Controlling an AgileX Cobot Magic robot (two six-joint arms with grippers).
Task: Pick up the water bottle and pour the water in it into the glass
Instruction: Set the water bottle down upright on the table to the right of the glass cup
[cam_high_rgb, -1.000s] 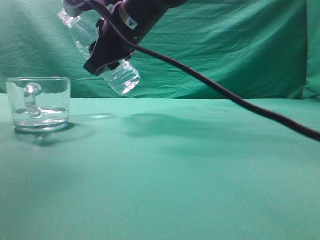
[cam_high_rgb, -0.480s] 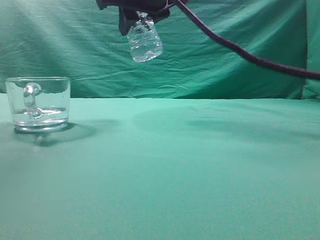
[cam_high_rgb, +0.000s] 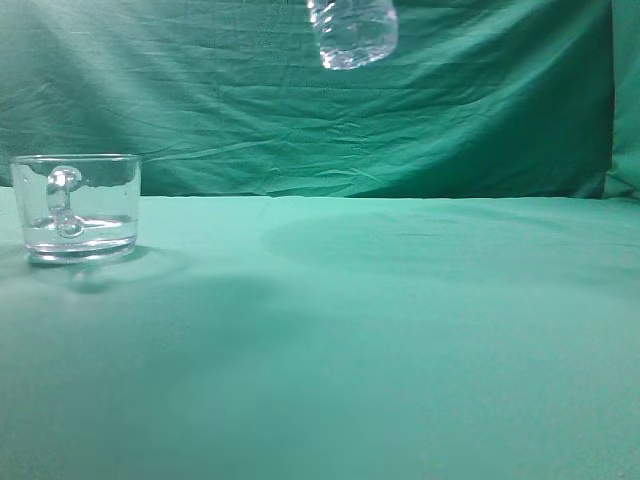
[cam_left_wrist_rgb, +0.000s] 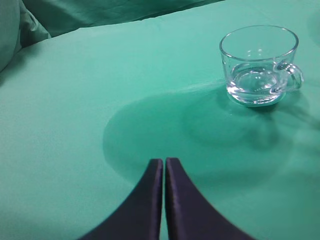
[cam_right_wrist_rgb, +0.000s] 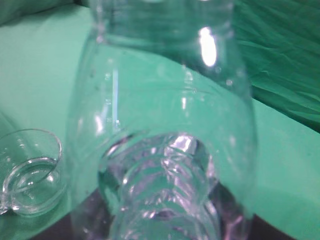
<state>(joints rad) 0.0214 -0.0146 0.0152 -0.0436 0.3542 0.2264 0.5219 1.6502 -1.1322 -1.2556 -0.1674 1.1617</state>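
The clear glass (cam_high_rgb: 77, 208) with a looped handle stands on the green cloth at the far left and holds a low layer of water (cam_high_rgb: 80, 228). It also shows in the left wrist view (cam_left_wrist_rgb: 259, 65) and the right wrist view (cam_right_wrist_rgb: 30, 170). The water bottle's ribbed base (cam_high_rgb: 352, 32) hangs high at the top edge of the exterior view, right of the glass. In the right wrist view the water bottle (cam_right_wrist_rgb: 165, 150) fills the frame, held between my right gripper's dark fingers (cam_right_wrist_rgb: 160, 220). My left gripper (cam_left_wrist_rgb: 164, 165) is shut and empty, low over the cloth, away from the glass.
A green cloth (cam_high_rgb: 380, 340) covers the table and a draped green backdrop (cam_high_rgb: 480, 110) stands behind it. A folded ridge of cloth (cam_left_wrist_rgb: 30, 25) lies at the top left of the left wrist view.
The bottle has moved up and to the right, away from the glass, from tilted to base-down. The right arm and its cable have left the exterior view. The glass has not moved.
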